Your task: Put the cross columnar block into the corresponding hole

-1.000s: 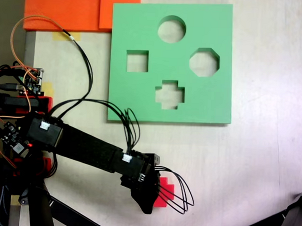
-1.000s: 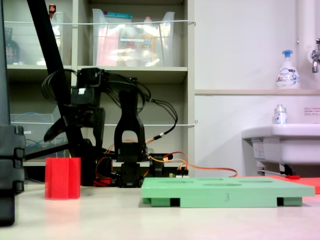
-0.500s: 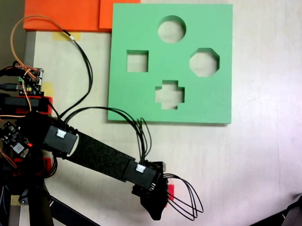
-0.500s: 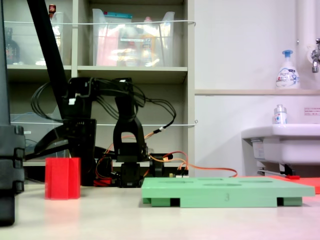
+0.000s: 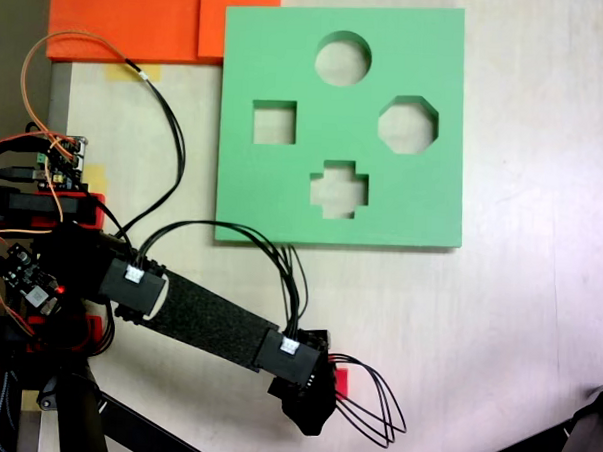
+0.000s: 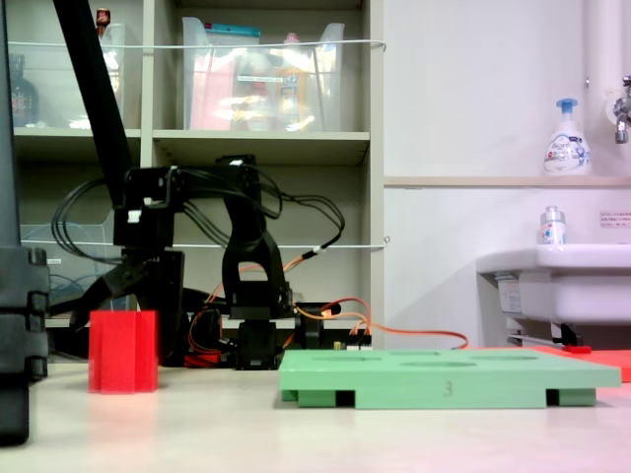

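The red cross columnar block (image 6: 123, 352) stands upright on the table at the left of a fixed view. From above it is almost wholly covered by the arm, with just a red sliver (image 5: 341, 380) showing. My gripper (image 5: 312, 402) hangs directly over it. From the side, the gripper (image 6: 128, 301) sits just above the block's top with one jaw splayed out to the left, so it looks open and holds nothing. The cross-shaped hole (image 5: 339, 190) is in the lower middle of the green foam board (image 5: 432, 212), well apart from the block.
The board (image 6: 449, 374) also has round, square and octagonal cutouts. Orange foam sheets (image 5: 140, 19) lie at the top left. The arm's base, circuit boards and wires (image 5: 41, 235) crowd the left edge. A tripod leg (image 5: 572, 438) enters at the bottom right. Shelves and a sink stand behind.
The arm has reached farther out and dropped lower over the red block, hiding more of it from above. The block and the board have not moved.
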### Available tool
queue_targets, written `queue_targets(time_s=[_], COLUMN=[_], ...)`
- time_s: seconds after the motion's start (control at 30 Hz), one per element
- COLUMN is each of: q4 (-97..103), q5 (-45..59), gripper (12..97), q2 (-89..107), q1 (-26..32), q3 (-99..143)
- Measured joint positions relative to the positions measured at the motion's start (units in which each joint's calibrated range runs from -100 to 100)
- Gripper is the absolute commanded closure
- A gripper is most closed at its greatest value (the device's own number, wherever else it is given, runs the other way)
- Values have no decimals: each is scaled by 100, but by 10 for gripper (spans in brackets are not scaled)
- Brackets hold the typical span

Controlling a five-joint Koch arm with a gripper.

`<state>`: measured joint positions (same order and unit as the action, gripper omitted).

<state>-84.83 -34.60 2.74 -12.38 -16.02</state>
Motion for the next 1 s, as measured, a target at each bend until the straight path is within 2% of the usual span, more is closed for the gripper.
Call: queue_targets(time_s=[0.1, 0.37, 0.73, 1.0], q4=[-20, -29, -166, -734], q5=[0, -59, -249, -464], gripper=[623, 682, 683, 683], q2=[68, 451, 1436, 2996], q1=[-34, -88, -78, 195], q3=[-29, 490, 862, 960])
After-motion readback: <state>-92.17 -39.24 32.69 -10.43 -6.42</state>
